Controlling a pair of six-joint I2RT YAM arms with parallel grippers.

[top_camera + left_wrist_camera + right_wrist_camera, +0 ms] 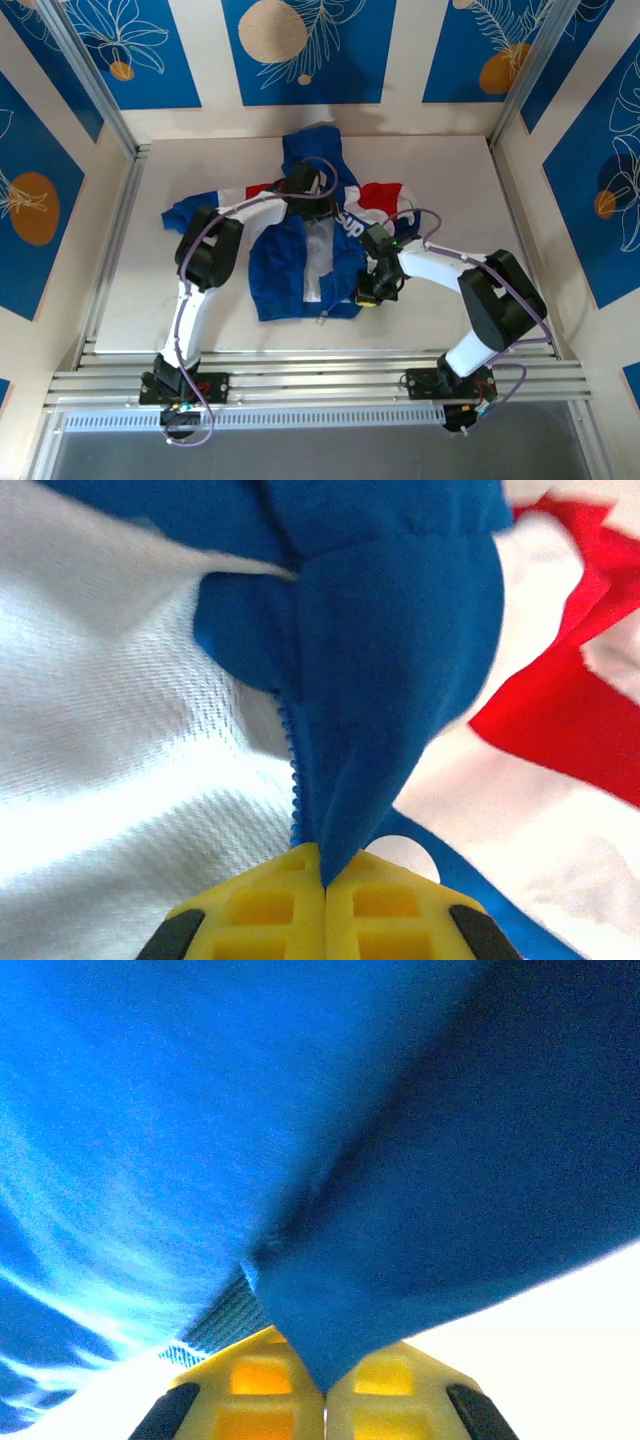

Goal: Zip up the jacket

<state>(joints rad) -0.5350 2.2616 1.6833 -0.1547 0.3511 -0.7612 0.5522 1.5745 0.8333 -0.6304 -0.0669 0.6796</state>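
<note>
Jacket [275, 275] pinched in left claw [325, 885] near collar, right claw [325, 1385] at hem.

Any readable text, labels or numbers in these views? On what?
"SUP": white letters on the jacket chest, top view; small, so the reading is unsure, and the rest is covered.
Wrist views: plain fabric, no text.
Wall panels: leaf patterns, no words.

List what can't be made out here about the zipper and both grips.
- Top external: the slider on the jacket is too small to find; the left arm covers the collar.
- Left wrist: the left gripper pinches a blue fold beside zipper teeth; the fold hides whether teeth are gripped.
- Right wrist: the right gripper pinches blurred blue fabric; which edge cannot be told.
</note>
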